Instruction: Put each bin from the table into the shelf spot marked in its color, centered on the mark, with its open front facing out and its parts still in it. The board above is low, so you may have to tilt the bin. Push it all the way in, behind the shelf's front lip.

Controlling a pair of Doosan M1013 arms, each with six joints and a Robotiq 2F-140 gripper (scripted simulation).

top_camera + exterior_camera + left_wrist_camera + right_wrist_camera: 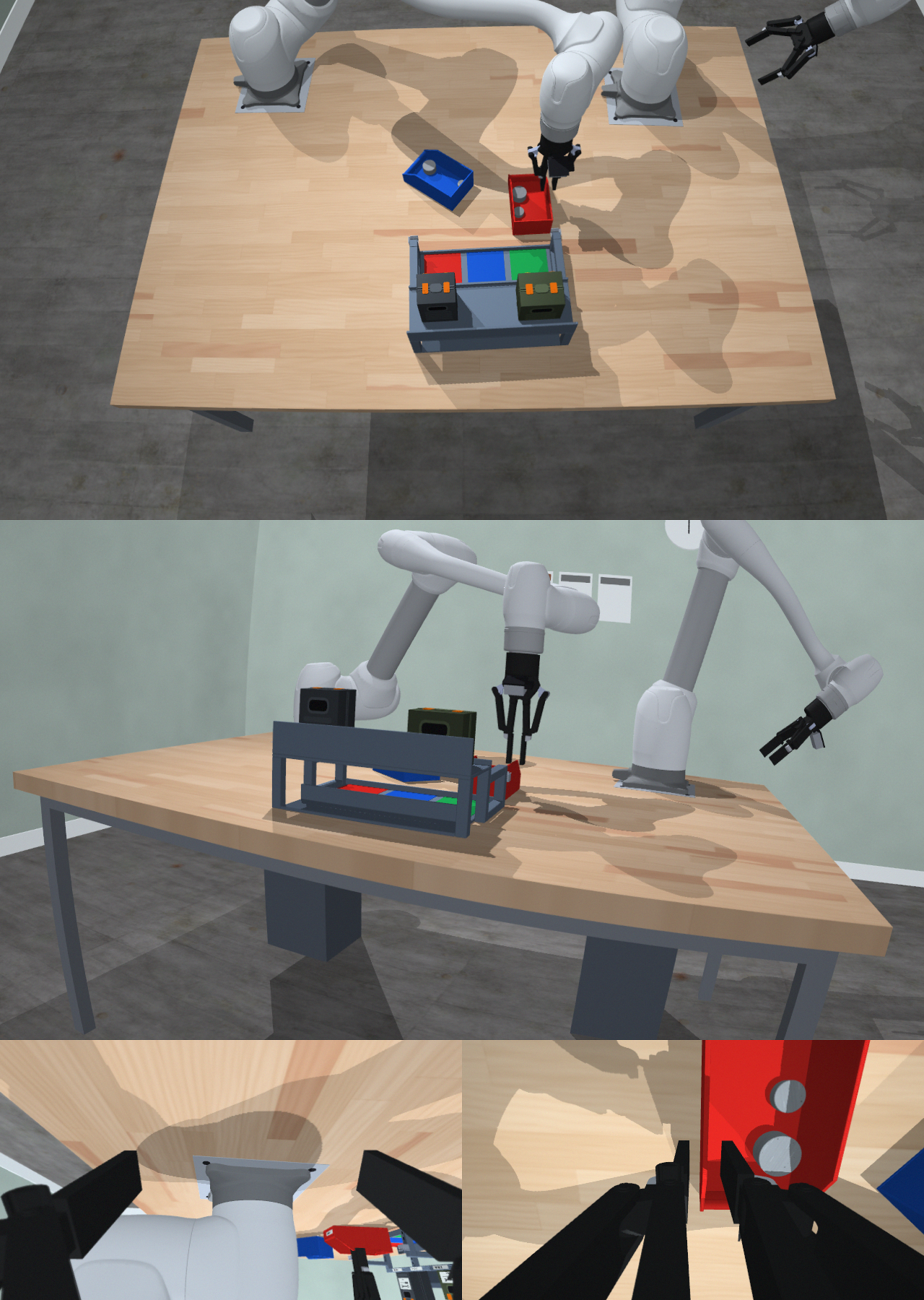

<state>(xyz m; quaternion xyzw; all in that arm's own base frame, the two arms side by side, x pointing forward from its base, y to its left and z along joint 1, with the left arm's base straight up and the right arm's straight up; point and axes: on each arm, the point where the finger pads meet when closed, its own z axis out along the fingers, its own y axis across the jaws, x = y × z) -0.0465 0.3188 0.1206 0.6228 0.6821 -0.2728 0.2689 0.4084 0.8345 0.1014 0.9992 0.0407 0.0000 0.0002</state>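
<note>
A red bin stands on the table with two grey round parts inside. My right gripper is narrowly open over it, its fingers on either side of one side wall, with gaps to the wall. A blue bin stands turned at an angle, with grey parts inside. The grey-blue shelf bears a red mark, a blue mark and a green mark. No bin shows on them. My left gripper is wide open and empty beyond the table edge.
A dark case and an olive case stand on the shelf's upper board, above the marked level. The red bin is close to the shelf's end post. The right arm reaches over the table; both arm bases stand along one edge.
</note>
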